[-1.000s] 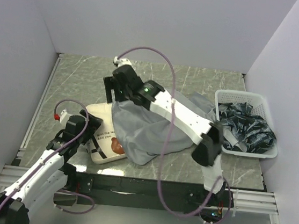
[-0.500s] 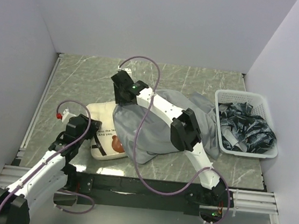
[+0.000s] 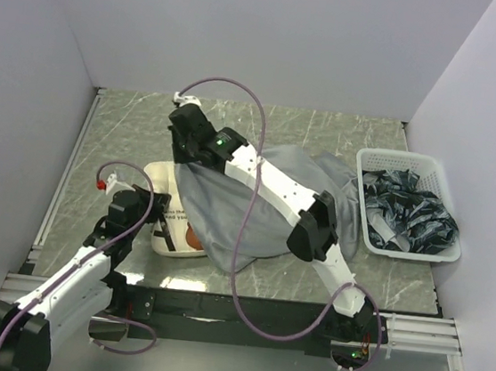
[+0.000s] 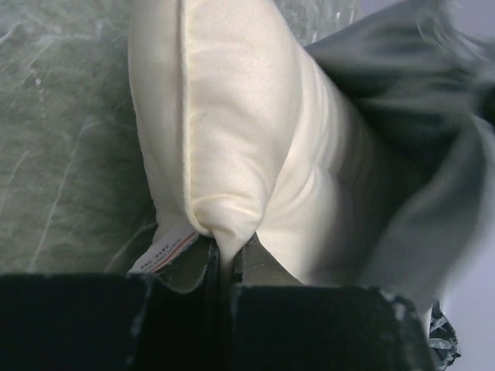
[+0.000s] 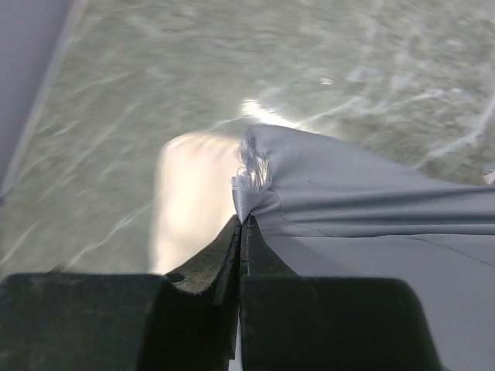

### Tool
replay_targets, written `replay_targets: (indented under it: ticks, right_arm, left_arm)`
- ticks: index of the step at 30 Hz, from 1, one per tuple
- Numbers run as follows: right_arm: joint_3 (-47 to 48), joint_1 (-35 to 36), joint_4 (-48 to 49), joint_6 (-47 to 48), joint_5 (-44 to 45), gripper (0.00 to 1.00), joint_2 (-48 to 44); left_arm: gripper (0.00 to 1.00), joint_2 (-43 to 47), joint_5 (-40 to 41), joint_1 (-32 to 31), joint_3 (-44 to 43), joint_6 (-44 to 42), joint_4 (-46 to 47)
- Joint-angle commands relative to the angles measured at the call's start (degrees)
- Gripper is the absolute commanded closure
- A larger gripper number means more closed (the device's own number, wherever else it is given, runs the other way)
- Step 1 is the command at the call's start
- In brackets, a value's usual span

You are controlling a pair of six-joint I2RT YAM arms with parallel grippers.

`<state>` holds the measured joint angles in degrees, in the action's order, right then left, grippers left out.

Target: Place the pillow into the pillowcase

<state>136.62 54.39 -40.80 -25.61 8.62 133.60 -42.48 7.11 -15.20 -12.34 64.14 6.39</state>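
The cream-white pillow (image 3: pixel 161 181) lies at the near left of the table, and its far right part is inside the grey pillowcase (image 3: pixel 254 209). My left gripper (image 3: pixel 156 217) is shut on the pillow's left edge (image 4: pixel 220 232), beside a small white label. The pillow's body (image 4: pixel 232 116) runs away from that grip into the grey pillowcase (image 4: pixel 418 154). My right gripper (image 3: pixel 182 162) is shut on the frayed edge of the pillowcase (image 5: pixel 249 182), held over the pillow (image 5: pixel 193 201). The bear face is partly covered by grey cloth.
A white plastic basket (image 3: pixel 365 159) with dark crumpled cloth stands at the right edge of the table. White walls close in the left, back and right sides. Purple cables loop above both arms.
Both grippers have gone from open to shut, the left on the pillow's left edge, the right on the pillowcase edge. The right arm has drawn the grey cloth leftward over more of the pillow.
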Motion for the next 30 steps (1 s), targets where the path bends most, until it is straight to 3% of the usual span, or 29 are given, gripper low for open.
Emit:
replay_targets:
  ticks: [1, 6, 9, 10, 12, 13, 16, 18, 21, 24, 30]
  right_arm:
    - [3.3, 7.2, 5.9, 0.5, -4.7, 1.0, -11.9]
    - [1.6, 5.9, 6.1, 0.8, -5.1, 0.99, -14.2]
    - [1.9, 3.9, 3.5, 0.7, -5.2, 0.89, -14.0]
    - [1.6, 3.6, 2.4, 1.4, -4.0, 0.72, -14.2]
    - [1.7, 3.4, 0.5, 2.9, 1.6, 0.5, -14.8]
    - [1.2, 3.4, -1.8, 4.2, 3.7, 0.31, -16.0]
    - [-4.6, 3.4, -4.4, 4.4, 11.5, 0.11, -21.5]
    - [-11.4, 3.7, -3.5, 2.9, 14.4, 0.07, -29.2]
    - [-30.9, 5.3, 4.7, 0.0, 17.7, 0.07, -42.5]
    - [-56.5, 9.3, 12.4, -4.9, 18.1, 0.07, -53.9]
    - [-83.1, 17.6, 25.0, -17.0, 20.8, 0.08, -62.1]
  left_arm:
    - [0.99, -3.7, -4.0, -0.4, -5.1, 1.3, 13.8]
    - [0.99, -7.3, -3.7, -0.9, -9.9, 1.2, 12.9]
    - [0.99, -4.2, -1.8, -0.9, -11.8, 2.5, 10.5]
    - [0.99, -2.6, 0.2, -1.1, -12.6, 3.1, 8.9]
    - [0.99, -1.4, 3.1, -1.2, -15.4, 4.4, 3.0]
    - [0.99, -0.8, 4.6, -1.7, -16.4, 5.1, 0.8]
    - [0.99, -1.2, 8.7, -2.3, -19.7, 6.4, -6.1]
    - [0.99, -1.8, 9.9, -2.4, -21.0, 7.3, -8.1]
    - [0.99, -3.2, 11.3, -3.2, -21.8, 8.3, -10.3]
    - [0.99, -4.4, 12.7, -4.0, -23.9, 8.6, -11.8]
    - [0.99, -7.4, 16.0, -6.9, -29.2, 8.0, -14.8]
